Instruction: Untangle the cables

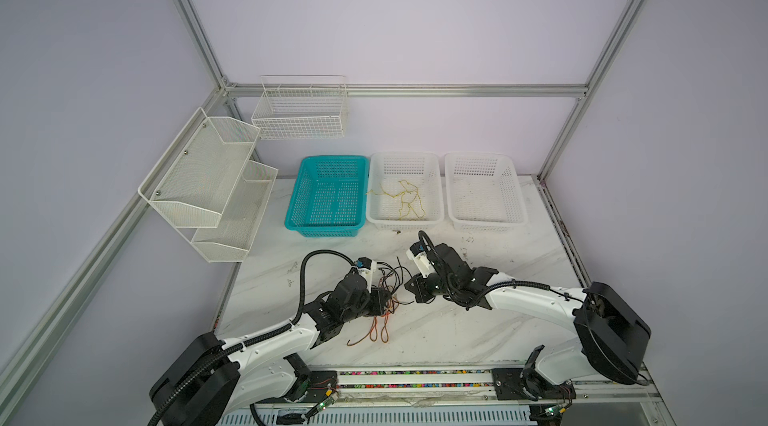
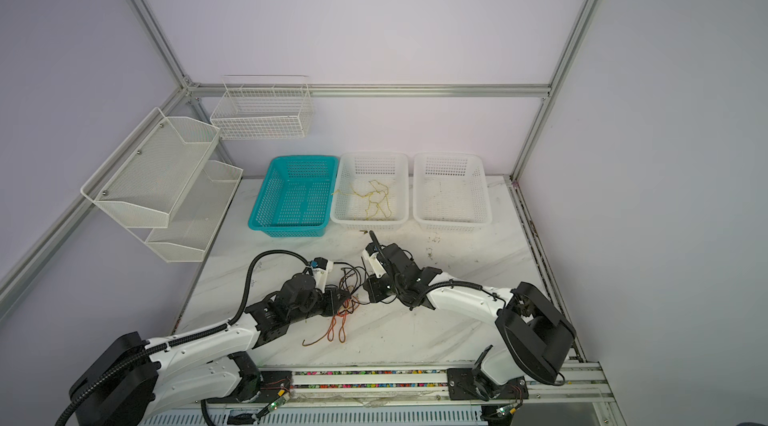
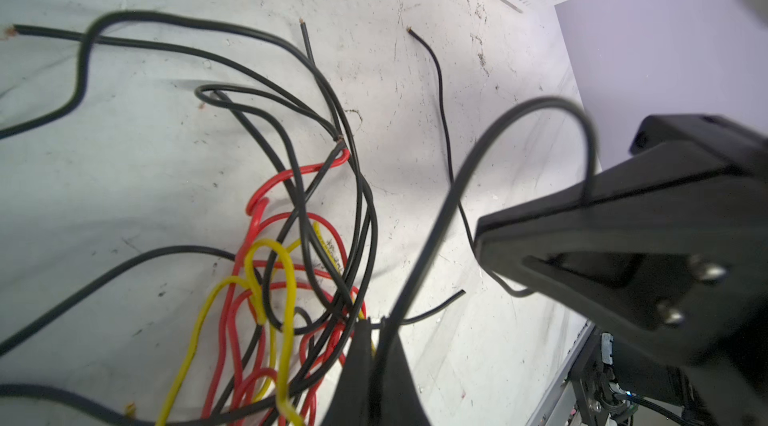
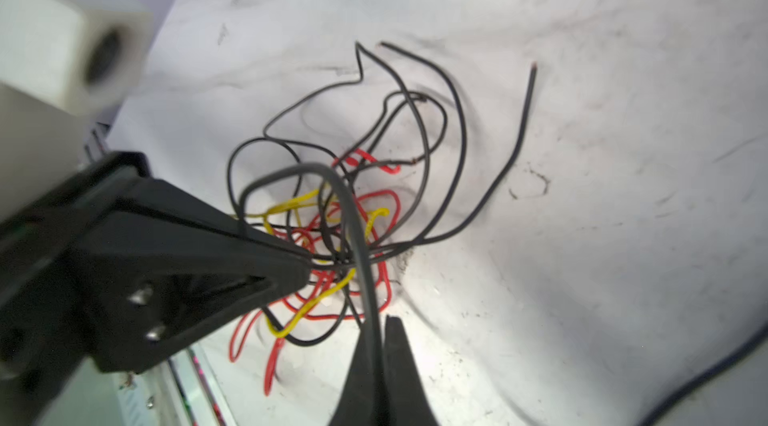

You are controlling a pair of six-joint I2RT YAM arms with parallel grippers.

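Inspector: Status of the left claw [image 3: 376, 332]?

Clerk: Pressed together, pinching a black cable [image 3: 540, 101] at its tips.

Inspector: Right claw [image 4: 378, 332]?

Clerk: Likewise pressed together, on the same black cable. The strand arches up from one claw and comes down into the other, clear of the bench [image 1: 478, 320].

Inspector: Spacing of the two claws?

Clerk: Near each other, tips facing, apart in both top views.

Inspector: Location of the cables [image 3: 286, 266]?

Clerk: A tangled heap of black, red and yellow strands lies on the bench, below and between the claw tips. Black loops spread out on the far side of the left claw. Red-orange loops [image 1: 381, 330] trail out on its near side, toward the arm bases.

Inspector: Anything apart from the heap?

Clerk: One yellow cable [image 1: 405, 199] lies in the middle white basket [image 1: 405, 223], well beyond both claws. A short end of it hangs over the basket's rim on the left claw's side.
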